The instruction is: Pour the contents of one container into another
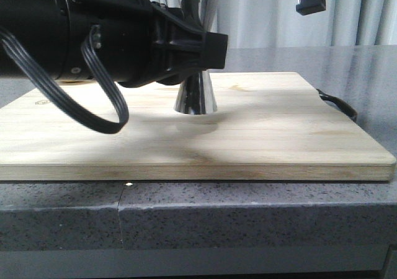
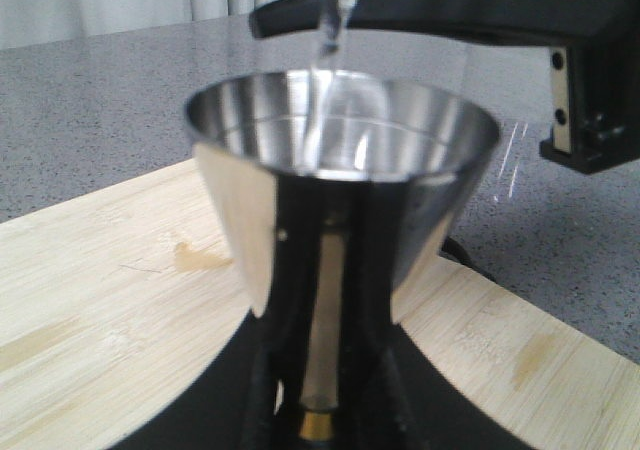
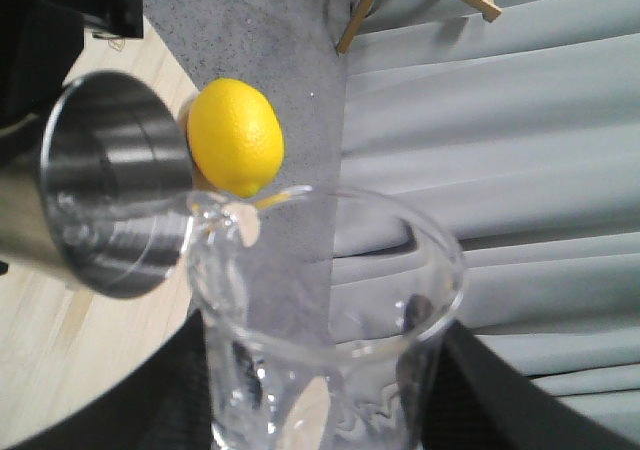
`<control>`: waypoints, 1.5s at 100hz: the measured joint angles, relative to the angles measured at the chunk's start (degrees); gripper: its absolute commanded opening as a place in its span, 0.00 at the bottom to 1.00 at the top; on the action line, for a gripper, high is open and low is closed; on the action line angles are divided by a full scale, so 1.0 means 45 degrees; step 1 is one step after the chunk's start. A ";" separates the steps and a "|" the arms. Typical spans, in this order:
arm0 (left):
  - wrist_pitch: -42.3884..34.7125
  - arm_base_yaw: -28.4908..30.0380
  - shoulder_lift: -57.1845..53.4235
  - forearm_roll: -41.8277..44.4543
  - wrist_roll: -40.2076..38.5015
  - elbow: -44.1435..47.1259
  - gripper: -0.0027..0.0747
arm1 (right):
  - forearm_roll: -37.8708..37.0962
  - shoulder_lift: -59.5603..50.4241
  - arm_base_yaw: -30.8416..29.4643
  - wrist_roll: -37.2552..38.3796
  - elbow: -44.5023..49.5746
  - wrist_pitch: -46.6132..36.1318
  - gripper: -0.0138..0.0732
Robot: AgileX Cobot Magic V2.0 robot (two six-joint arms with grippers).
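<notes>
Pouring stage, 2 arms engaged. Nearest the front camera, the left arm [image 1: 93, 34] reaches across the board [image 1: 186, 142]; its gripper [image 2: 320, 410] holds the jigger [image 2: 340, 170] at the narrow waist, the dark fingers [image 2: 270, 370] pinching it just above the gold band [image 2: 318, 426], which suits a smooth, rigid steel body that would slip if taken on its flared cones. The jigger stands upright with its lower cone [image 1: 196, 96] resting on, or just above, the board near the middle; contact cannot be told. Its upper cup is open and bright, and a thin clear stream [image 2: 325, 60] falls into it; the liquid level inside is hard to read against the reflections. Above it the beaker [image 3: 330, 320], thin clear glass and judged light and fragile, is tipped so that its lip [image 3: 235, 215] sits clear above the jigger's rim [image 3: 120, 180]. The right gripper [image 3: 330, 410] holds the beaker at the body, dark fingers [image 3: 490, 390] flanking either side, apparently pressed on the glass; a low grip leaves the lip free. Some clear liquid remains in the beaker. Beyond, a lemon [image 3: 236, 138] lies on the board's far part, with the grey counter [image 1: 347, 59] and curtains [image 3: 500, 150] behind.
</notes>
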 measured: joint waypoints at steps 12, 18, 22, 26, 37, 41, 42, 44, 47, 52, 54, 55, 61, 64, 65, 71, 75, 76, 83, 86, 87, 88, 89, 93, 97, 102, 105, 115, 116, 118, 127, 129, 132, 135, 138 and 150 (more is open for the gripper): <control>0.0000 0.0000 0.0000 0.0000 0.0000 0.0000 0.01 | 0.0000 0.0000 0.0000 -0.0109 0.0000 0.0047 0.43; 0.0004 0.0000 0.0000 0.0000 0.0000 0.0000 0.01 | -0.0018 -0.0029 0.0000 -0.0159 0.0000 0.0102 0.43; 0.0004 0.0000 0.0000 0.0000 0.0000 0.0000 0.01 | -0.0018 -0.0052 0.0000 -0.0173 0.0000 0.0123 0.43; 0.0004 0.0000 0.0000 0.0000 0.0000 0.0000 0.01 | -0.0018 -0.0080 0.0000 -0.0207 0.0000 0.0132 0.43; 0.0004 0.0000 0.0000 0.0000 0.0000 0.0000 0.01 | -0.0026 -0.0158 0.0000 -0.0287 0.0000 0.0178 0.43; 0.0004 0.0000 0.0000 0.0000 0.0000 0.0000 0.01 | -0.0026 -0.0174 0.0000 -0.0305 0.0000 0.0178 0.43; 0.0004 0.0000 0.0000 0.0000 0.0000 0.0000 0.01 | -0.0026 -0.0174 0.0000 -0.0305 0.0000 0.0178 0.43; 0.0004 0.0000 0.0000 0.0000 0.0000 0.0000 0.01 | -0.0026 -0.0174 0.0000 -0.0305 0.0000 0.0178 0.43; 0.0004 0.0000 0.0000 0.0000 0.0000 0.0000 0.01 | -0.0026 -0.0174 0.0000 -0.0316 0.0000 0.0178 0.43; 0.0004 0.0000 0.0000 0.0000 0.0000 0.0000 0.01 | -0.0026 -0.0174 0.0000 -0.0336 0.0000 0.0201 0.43; 0.0004 0.0000 0.0000 0.0000 0.0000 0.0000 0.01 | -0.0026 -0.0174 0.0000 -0.0336 0.0000 0.0201 0.43; 0.0004 0.0000 0.0000 0.0000 0.0000 0.0000 0.01 | -0.0026 -0.0174 0.0000 -0.0336 0.0000 0.0201 0.43; 0.0004 0.0000 0.0000 0.0000 0.0000 0.0000 0.01 | -0.0047 -0.0174 0.0000 -0.0336 0.0000 0.0201 0.43; 0.0004 0.0000 0.0000 0.0000 0.0000 0.0000 0.01 | -0.0047 -0.0174 0.0000 -0.0336 0.0000 0.0201 0.43; 0.0004 0.0000 0.0000 0.0000 0.0000 0.0000 0.01 | -0.0047 -0.0174 0.0000 -0.0336 0.0000 0.0201 0.43; 0.0004 0.0000 0.0000 0.0000 0.0000 0.0000 0.01 | -0.0054 -0.0174 0.0000 -0.0346 0.0000 0.0201 0.43; 0.0004 0.0000 0.0000 0.0000 0.0000 0.0000 0.01 | -0.0108 -0.0174 0.0000 -0.0346 0.0000 0.0201 0.43; 0.0004 0.0000 0.0000 0.0000 0.0000 0.0000 0.01 | -0.0109 -0.0174 0.0000 -0.0346 0.0000 0.0201 0.43; 0.0004 0.0000 0.0000 0.0000 0.0000 0.0000 0.01 | -0.0129 -0.0174 0.0000 -0.0369 0.0000 0.0201 0.43; 0.0004 0.0000 0.0000 0.0000 0.0000 0.0000 0.01 | -0.0161 -0.0174 0.0000 -0.0369 0.0000 0.0201 0.43; 0.0004 0.0000 0.0000 0.0000 0.0000 0.0000 0.01 | -0.0159 -0.0174 0.0000 -0.0369 0.0000 0.0201 0.43; 0.0004 0.0000 0.0000 0.0000 0.0000 0.0000 0.01 | -0.0159 -0.0174 0.0000 -0.0369 0.0000 0.0201 0.43; 0.0004 0.0000 0.0000 0.0000 0.0000 0.0000 0.01 | -0.0159 -0.0174 0.0000 -0.0369 0.0000 0.0201 0.43; 0.0004 0.0000 0.0000 0.0000 0.0000 0.0000 0.01 | -0.0165 -0.0174 0.0000 -0.0369 0.0000 0.0201 0.43; 0.0004 0.0000 0.0000 0.0000 0.0000 0.0000 0.01 | -0.0187 -0.0174 0.0000 -0.0369 0.0000 0.0201 0.43; 0.0004 0.0000 0.0000 0.0000 0.0000 0.0000 0.01 | -0.0187 -0.0174 0.0000 -0.0369 0.0000 0.0201 0.43; 0.0004 0.0000 0.0000 0.0000 0.0000 0.0000 0.01 | -0.0187 -0.0174 0.0000 -0.0369 0.0000 0.0201 0.43; 0.0004 0.0000 0.0000 0.0000 0.0000 0.0000 0.01 | -0.0192 -0.0174 0.0000 -0.0369 0.0000 0.0201 0.43; 0.0004 0.0000 0.0000 0.0000 0.0000 0.0000 0.01 | -0.0192 -0.0174 0.0000 -0.0369 0.0000 0.0201 0.43; 0.0004 0.0000 0.0000 0.0000 0.0000 0.0000 0.01 | -0.0192 -0.0174 0.0000 -0.0369 0.0000 0.0201 0.43; 0.0004 0.0000 0.0000 0.0000 0.0000 0.0000 0.01 | -0.0192 -0.0174 0.0000 -0.0305 0.0000 0.0201 0.43; 0.0004 0.0000 0.0000 0.0000 0.0000 0.0000 0.01 | -0.0192 -0.0174 0.0000 -0.0231 0.0000 0.0201 0.43; 0.0004 0.0000 0.0000 0.0000 0.0000 0.0000 0.01 | -0.0117 -0.0174 0.0000 -0.0074 0.0000 0.0169 0.43; 0.0004 0.0000 0.0000 0.0000 0.0000 0.0000 0.01 | 0.0010 -0.0174 0.0000 0.0130 0.0000 0.0120 0.43; 0.0004 0.0000 0.0000 0.0000 0.0000 0.0000 0.01 | 0.0151 -0.0174 0.0000 0.0293 0.0000 0.0091 0.43; 0.0004 0.0000 0.0000 0.0000 0.0000 0.0000 0.01 | 0.1146 -0.0174 0.0000 0.0624 0.0000 -0.0011 0.43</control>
